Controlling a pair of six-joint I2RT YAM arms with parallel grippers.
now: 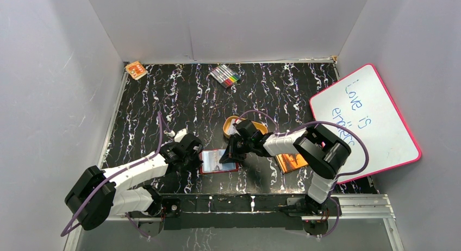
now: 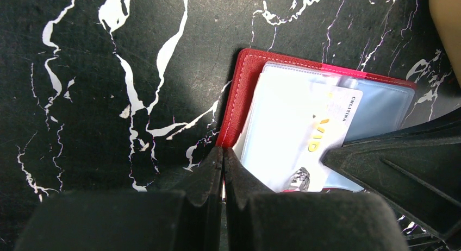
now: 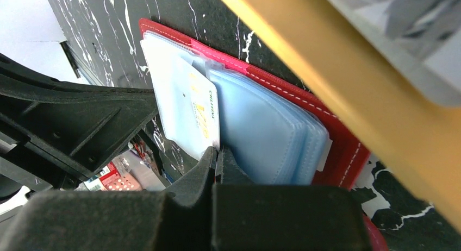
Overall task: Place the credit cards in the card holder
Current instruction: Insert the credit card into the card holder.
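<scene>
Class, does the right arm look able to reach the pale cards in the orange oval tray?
Probably yes: the orange oval tray lies just beyond the right gripper, nothing between; that gripper is shut.

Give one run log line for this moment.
left gripper shut at card holder edge | right gripper shut on credit card | holder open

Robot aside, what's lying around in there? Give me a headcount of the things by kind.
Wallet: 1
Card: 1 in plain sight (the tray may hold more, too blurred to count)
Tray: 1
Book: 1
Marker pack: 1
Small orange box: 1
Whiteboard: 1
Total: 7
</scene>
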